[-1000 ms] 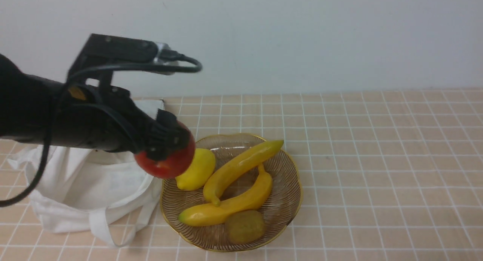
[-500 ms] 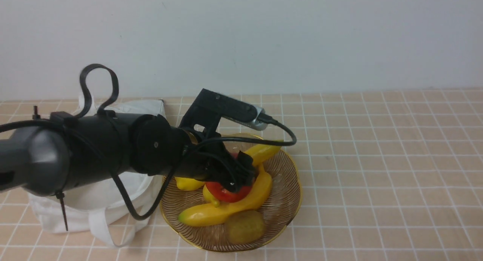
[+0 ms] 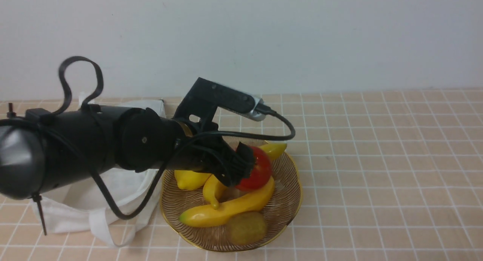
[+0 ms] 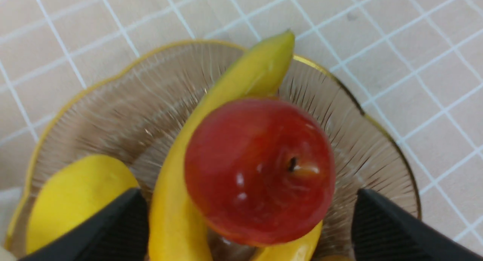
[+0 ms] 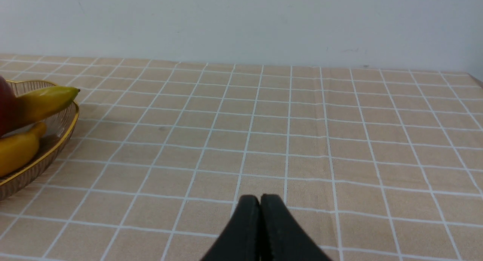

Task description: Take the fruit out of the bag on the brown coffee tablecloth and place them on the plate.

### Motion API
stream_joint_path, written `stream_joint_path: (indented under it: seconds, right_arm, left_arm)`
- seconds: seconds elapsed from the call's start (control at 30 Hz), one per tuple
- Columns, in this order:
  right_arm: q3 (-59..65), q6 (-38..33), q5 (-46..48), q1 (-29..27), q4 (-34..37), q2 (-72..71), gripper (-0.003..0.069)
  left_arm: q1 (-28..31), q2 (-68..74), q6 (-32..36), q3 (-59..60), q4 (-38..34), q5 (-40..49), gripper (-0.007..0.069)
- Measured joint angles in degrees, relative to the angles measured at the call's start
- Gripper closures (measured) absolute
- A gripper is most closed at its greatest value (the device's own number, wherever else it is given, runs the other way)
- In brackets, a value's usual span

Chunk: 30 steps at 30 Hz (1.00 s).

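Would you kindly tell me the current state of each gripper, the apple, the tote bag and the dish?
Round ribbed amber dish with gold rim: upright, holding fruit.
Round glossy red apple: ungripped, resting on yellow bananas in the dish.
Soft white cloth tote bag: slumped, lying beside the dish.
Left gripper: open, fingers clear of the apple.
Right gripper: shut, empty.

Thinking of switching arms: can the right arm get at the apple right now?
Probably not yet. The cloth between the right gripper and the plate is bare, but the open left gripper flanks the apple, which lies on the bananas.
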Motion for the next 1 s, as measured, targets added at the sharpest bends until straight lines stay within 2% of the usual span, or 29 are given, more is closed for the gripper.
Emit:
stream_joint_path:
  seconds: [0.1, 0.17, 0.23, 0.27, 0.3, 0.33, 0.37, 0.47, 0.6, 0.77, 1.0]
  right_arm:
    - [0.0, 0.0, 0.0, 0.0, 0.0, 0.0, 0.0673]
    - [0.0, 0.0, 0.0, 0.0, 0.0, 0.0, 0.0673]
    - [0.0, 0.0, 0.0, 0.0, 0.0, 0.0, 0.0673]
    - [0.0, 0.0, 0.0, 0.0, 0.0, 0.0, 0.0673]
    - [0.0, 0.0, 0.0, 0.0, 0.0, 0.0, 0.0673]
    - [0.0, 0.0, 0.0, 0.0, 0.0, 0.0, 0.0673]
    - [0.0, 0.0, 0.0, 0.0, 0.0, 0.0, 0.0673]
    - [0.0, 0.0, 0.0, 0.0, 0.0, 0.0, 0.0673]
    - [0.0, 0.0, 0.0, 0.0, 0.0, 0.0, 0.0673]
    - [0.0, 0.0, 0.0, 0.0, 0.0, 0.0, 0.0673]
    - [0.0, 0.0, 0.0, 0.0, 0.0, 0.0, 0.0673]
  left_arm:
    - [0.0, -3.92, -0.05, 0.0, 1.8, 1.11, -0.0038]
    - [0.14, -7.45, -0.18, 0.0, 3.34, 2.81, 0.0032]
    - [0.94, -13.49, -0.83, 0.0, 5.33, 6.14, 0.0171]
    - [1.06, -13.49, -0.94, 0.0, 5.53, 6.14, 0.0186]
    - [2.13, -18.19, -1.94, 0.0, 6.82, 8.74, 0.0308]
    - [3.07, -20.71, -2.79, 0.0, 7.6, 11.02, 0.0382]
    - [4.57, -25.3, -4.24, 0.07, 8.89, 14.57, 0.0502]
    - [7.51, -35.13, -7.77, 0.73, 11.23, 20.39, 0.0607]
    - [9.66, -47.56, -11.76, 4.16, 12.65, 22.13, 0.063]
    - [9.99, -64.51, -13.23, 13.21, 13.55, 19.23, 0.0632]
    - [9.99, -75.87, -16.96, 22.9, 10.82, 18.64, 0.0632]
